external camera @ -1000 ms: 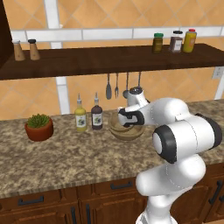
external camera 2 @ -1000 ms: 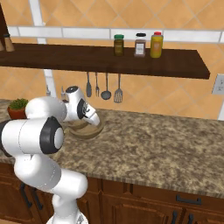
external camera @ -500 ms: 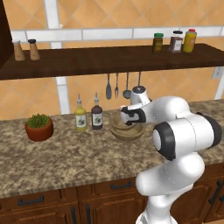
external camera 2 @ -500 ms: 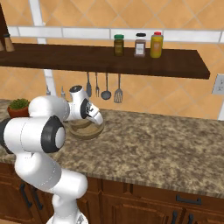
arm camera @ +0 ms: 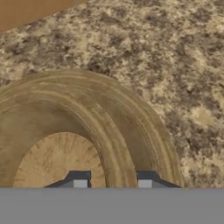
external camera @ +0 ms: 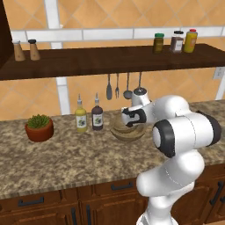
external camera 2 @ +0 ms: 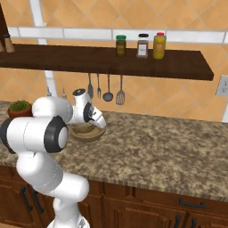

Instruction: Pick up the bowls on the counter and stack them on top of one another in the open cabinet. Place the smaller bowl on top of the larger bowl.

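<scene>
A tan wooden bowl [external camera: 128, 133] [external camera 2: 87, 133] with a lighter inside [arm camera: 61, 162] sits on the speckled granite counter [external camera: 66, 162] [external camera 2: 169, 151] [arm camera: 175, 65]. It is the larger of the two bowls; the smaller is nested inside it. My gripper [external camera: 128, 124] [external camera 2: 99, 123] [arm camera: 113, 183] hangs low over the smaller bowl's right side, open. One fingertip [arm camera: 80, 182] is inside the bowl and the other outside, so the rim runs between them. The dark wooden shelf of the open cabinet [external camera: 110, 61] [external camera 2: 111, 60] runs above.
A terracotta plant pot [external camera: 39, 128] [external camera 2: 20, 108] stands left on the counter. Two bottles [external camera: 88, 116] are just left of the bowl. Utensils [external camera: 117, 86] [external camera 2: 107, 87] hang behind it. Three jars [external camera: 176, 41] [external camera 2: 142, 44] and two shakers [external camera: 24, 50] occupy the shelf.
My hand has edged a little to the right and sunk lower onto the bowl's rim. The bowl has stayed in place on the counter.
</scene>
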